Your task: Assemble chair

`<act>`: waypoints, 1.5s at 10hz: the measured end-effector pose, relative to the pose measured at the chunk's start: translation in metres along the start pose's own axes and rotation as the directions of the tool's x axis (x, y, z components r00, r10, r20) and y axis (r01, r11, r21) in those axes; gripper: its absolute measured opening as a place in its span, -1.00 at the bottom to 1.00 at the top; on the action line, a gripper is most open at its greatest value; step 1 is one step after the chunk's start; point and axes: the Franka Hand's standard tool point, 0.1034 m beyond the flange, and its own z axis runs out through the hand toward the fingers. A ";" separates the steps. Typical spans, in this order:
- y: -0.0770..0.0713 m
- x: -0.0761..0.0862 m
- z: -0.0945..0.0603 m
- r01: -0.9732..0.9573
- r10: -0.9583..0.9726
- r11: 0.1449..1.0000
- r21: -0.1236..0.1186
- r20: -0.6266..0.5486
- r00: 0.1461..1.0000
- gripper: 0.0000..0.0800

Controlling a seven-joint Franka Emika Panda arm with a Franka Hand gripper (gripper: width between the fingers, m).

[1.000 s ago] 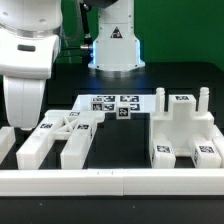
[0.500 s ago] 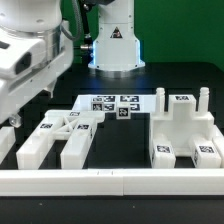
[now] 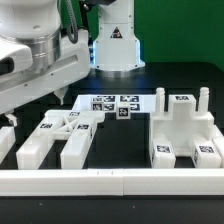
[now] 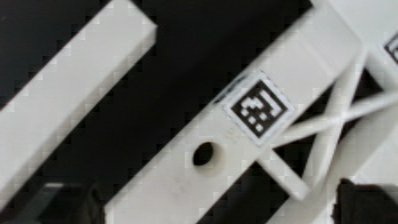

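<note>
Swivelling since a second ago, the hand no longer faces the way it did at the exterior view's left. We now see it turned toward the middle, above the left-hand parts. Everything on the black table (image 3: 125,140) lies as it did.

The chair is not joined yet; its pieces sit loose. A cross-braced chair piece (image 3: 55,135) lies flat at the exterior view's left, under the arm. A blocky chair piece (image 3: 185,125) with two upright posts stands well apart from it, at the exterior view's right. Between and behind them lies the marker board (image 3: 115,101), and a long white rail (image 3: 110,181) runs along the near edge.

From the wrist we look down on the cross-braced piece: a square tag (image 4: 262,106), a round hole (image 4: 201,153) just beside it and the diagonal struts. A long white bar (image 4: 80,85) lies across a dark gap from it – we cannot tell which part that is.

The gripper (image 4: 199,205) hangs above this piece. Its blurred dark fingers (image 4: 54,203) are spread wide, touching nothing.
</note>
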 end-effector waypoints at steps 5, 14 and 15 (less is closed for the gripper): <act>0.005 0.009 -0.002 -0.331 0.332 0.939 0.097 0.002 0.943 0.62; 0.011 0.006 0.004 -0.383 0.363 0.922 0.054 -0.461 0.810 0.62; 0.014 0.001 0.009 -0.388 0.371 0.919 0.066 -0.474 0.798 0.62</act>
